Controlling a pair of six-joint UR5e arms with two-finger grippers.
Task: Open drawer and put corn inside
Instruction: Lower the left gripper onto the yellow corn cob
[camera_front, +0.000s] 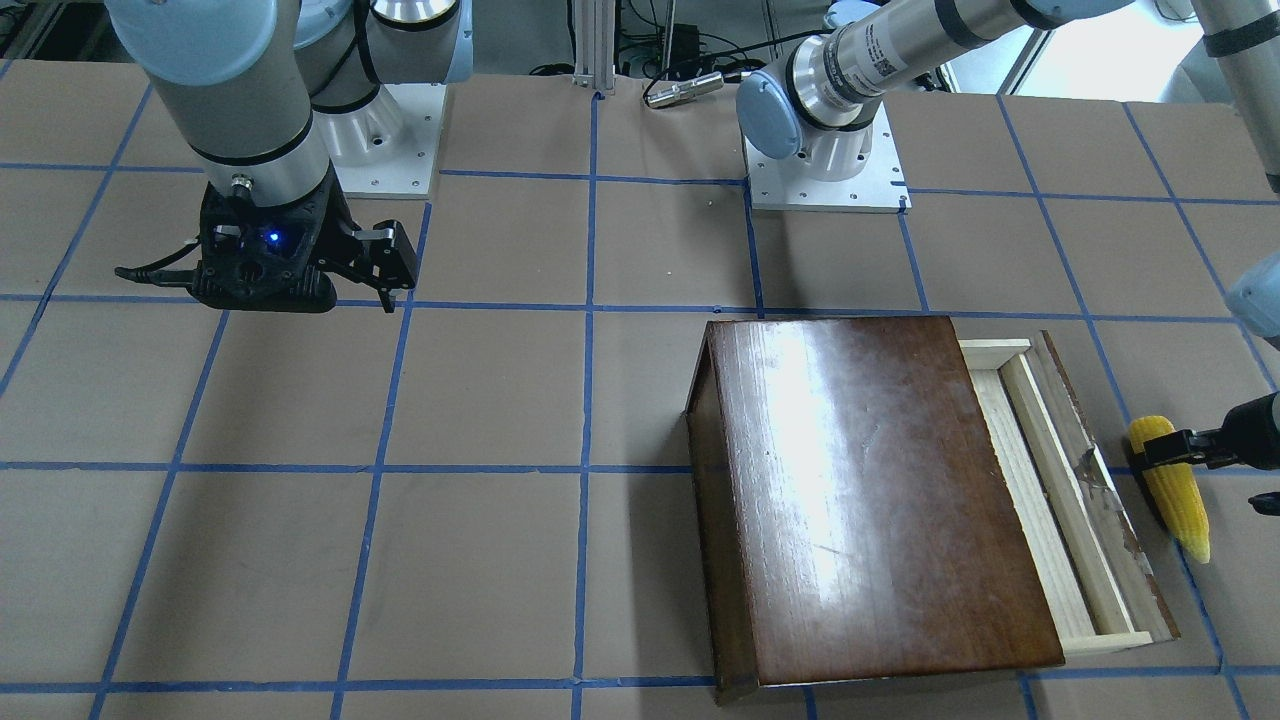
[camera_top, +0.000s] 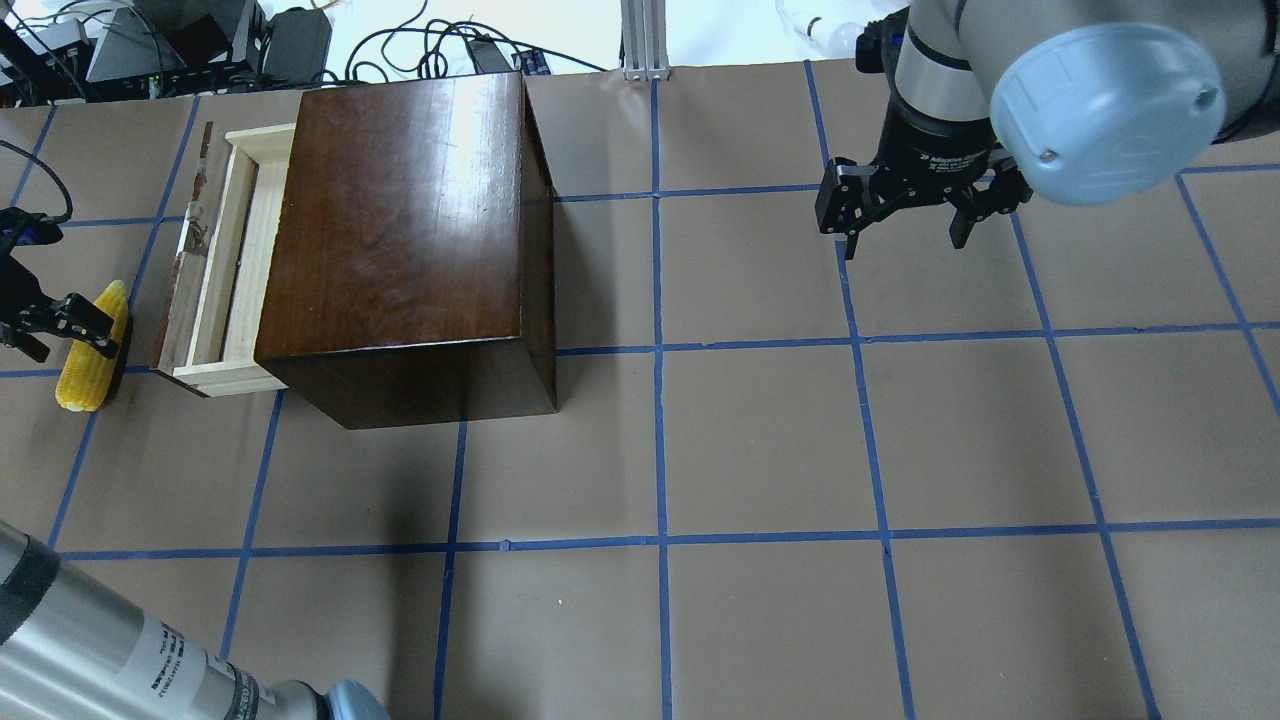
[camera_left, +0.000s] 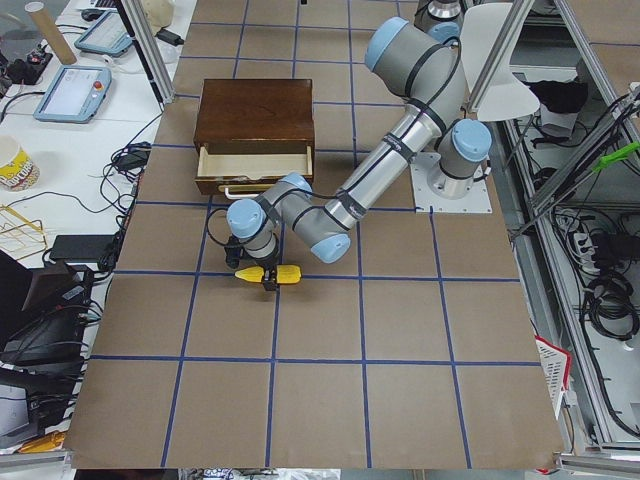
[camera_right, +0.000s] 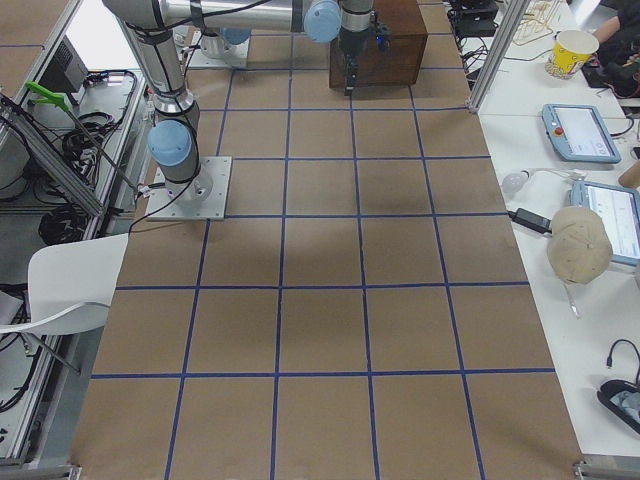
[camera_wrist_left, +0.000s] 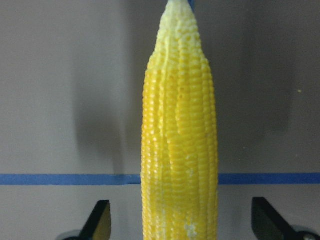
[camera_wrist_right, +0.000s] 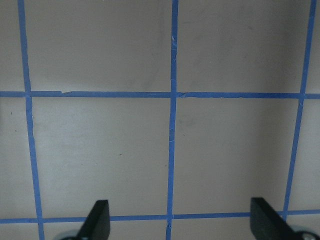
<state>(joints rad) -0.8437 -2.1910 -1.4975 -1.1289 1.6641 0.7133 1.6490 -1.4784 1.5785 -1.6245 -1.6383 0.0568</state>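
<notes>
1. Left gripper (camera_wrist_left: 183, 216): jaws spread wide either side of the corn (camera_wrist_left: 180, 140), not clamped on it.
2. Corn lies flat on the table (camera_top: 760, 440), just beside the drawer front. Probably light, stiff and ridged, so grippy. It tapers, so pinch the thick mid-body, not the pale tip.
3. Drawer (camera_top: 268, 250): partly out of the dark wooden box (camera_top: 400, 220).
4. Right gripper (camera_top: 903, 242): well apart, jaws wide, holding nothing.

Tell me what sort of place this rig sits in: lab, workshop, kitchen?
Most likely a robotics lab workcell: the left arm and right arm are bolted to a table gridded with blue tape, and teach pendants lie on a side bench.
</notes>
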